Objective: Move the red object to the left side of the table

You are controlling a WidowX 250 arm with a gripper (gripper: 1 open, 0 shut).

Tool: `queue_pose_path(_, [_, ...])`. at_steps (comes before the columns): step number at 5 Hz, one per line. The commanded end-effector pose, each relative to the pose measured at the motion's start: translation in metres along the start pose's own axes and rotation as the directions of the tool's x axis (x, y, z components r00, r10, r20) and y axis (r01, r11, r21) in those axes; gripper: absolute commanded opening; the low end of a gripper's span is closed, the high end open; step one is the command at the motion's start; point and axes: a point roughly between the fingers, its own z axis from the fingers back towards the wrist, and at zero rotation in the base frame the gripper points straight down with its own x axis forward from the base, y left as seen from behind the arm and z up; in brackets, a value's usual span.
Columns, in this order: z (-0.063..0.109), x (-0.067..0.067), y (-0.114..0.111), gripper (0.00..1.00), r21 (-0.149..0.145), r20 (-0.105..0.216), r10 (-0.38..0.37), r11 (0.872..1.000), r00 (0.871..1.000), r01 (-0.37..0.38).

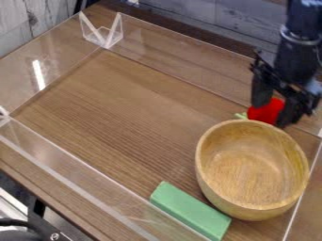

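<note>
The red object [265, 114] lies on the brown wood-grain table [126, 104] at the far right, just behind the wooden bowl. Most of it shows between and below the dark fingers. My gripper [277, 106] points down directly over it, low above the table. It is open, with one finger on each side of the red object. I cannot tell whether the fingers touch it. The fingers hide only a part of the object.
A round light-wood bowl [209, 141] stands at the front right, close to the gripper. A green rectangular block [189, 211] lies near the front edge. Low clear acrylic walls [51, 151] edge the table, with a clear bracket [101, 33] at the back left.
</note>
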Motion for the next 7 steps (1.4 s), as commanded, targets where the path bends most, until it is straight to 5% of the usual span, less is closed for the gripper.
queue_pose_path(1, [0.016, 0.014, 0.006, 1.00, 0.041, 0.076, -0.029, 0.999, 0.997, 0.026])
queue_pose_path(7, [0.002, 0.025, 0.045, 1.00, 0.058, 0.094, -0.011, 0.998, 0.996, 0.005])
